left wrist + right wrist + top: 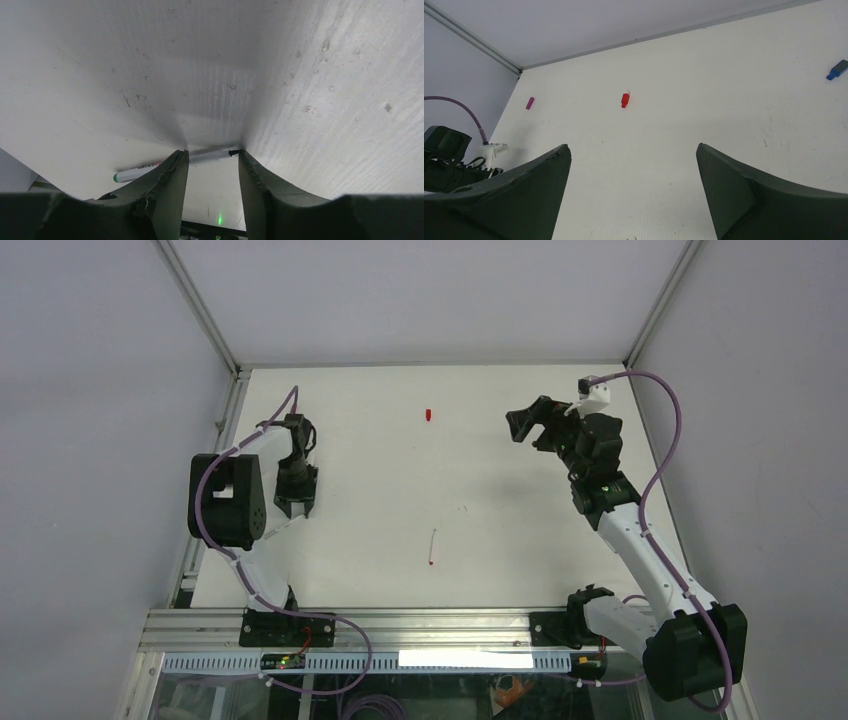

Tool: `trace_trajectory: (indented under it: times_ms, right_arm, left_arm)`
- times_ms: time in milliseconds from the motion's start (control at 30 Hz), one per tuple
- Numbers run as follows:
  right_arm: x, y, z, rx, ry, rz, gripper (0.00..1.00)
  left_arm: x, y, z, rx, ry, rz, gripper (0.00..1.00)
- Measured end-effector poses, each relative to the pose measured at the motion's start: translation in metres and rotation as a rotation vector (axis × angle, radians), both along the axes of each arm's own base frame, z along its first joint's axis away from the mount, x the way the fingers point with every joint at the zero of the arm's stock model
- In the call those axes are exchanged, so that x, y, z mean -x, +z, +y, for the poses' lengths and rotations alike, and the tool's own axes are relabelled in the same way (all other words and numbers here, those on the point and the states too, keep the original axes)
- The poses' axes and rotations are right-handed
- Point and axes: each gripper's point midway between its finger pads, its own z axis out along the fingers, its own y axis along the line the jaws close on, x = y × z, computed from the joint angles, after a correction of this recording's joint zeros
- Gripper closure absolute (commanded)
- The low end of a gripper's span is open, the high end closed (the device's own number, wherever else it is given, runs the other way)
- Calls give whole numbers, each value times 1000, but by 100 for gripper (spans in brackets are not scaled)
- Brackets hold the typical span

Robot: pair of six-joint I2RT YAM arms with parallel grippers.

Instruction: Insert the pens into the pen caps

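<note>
Red-tipped pen (433, 546), a thin white stick, lies on the matte table (370, 480) at 6 o'clock from the stubby red cap (428, 414).
Left gripper (212, 153) has its dark, rough-edged jaws part-spread, a green-ended pen (145, 171) crosswise at their tips; right gripper (633, 146) jaws gape wide, magenta cap (529, 103) at 10 o'clock, blue cap (837, 69) at 2.

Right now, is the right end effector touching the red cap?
Apart. The right wrist view shows the red cap lying on the table well ahead of the open right end effector.
</note>
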Motion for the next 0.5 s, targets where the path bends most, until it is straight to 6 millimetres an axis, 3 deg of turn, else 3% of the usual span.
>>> trace_trajectory:
  times_ms: [67,300,500]
  right_arm:
    - [0,0,0,0,1,0,0]
    - [0,0,0,2,2,-1,0]
    - [0,-1,1,3,2,2,0]
  left_arm:
    - [0,0,1,-4,-1,5,73]
    - [2,-3,1,-10,0,32,98]
    - [3,-3,2,-10,-1,37,100]
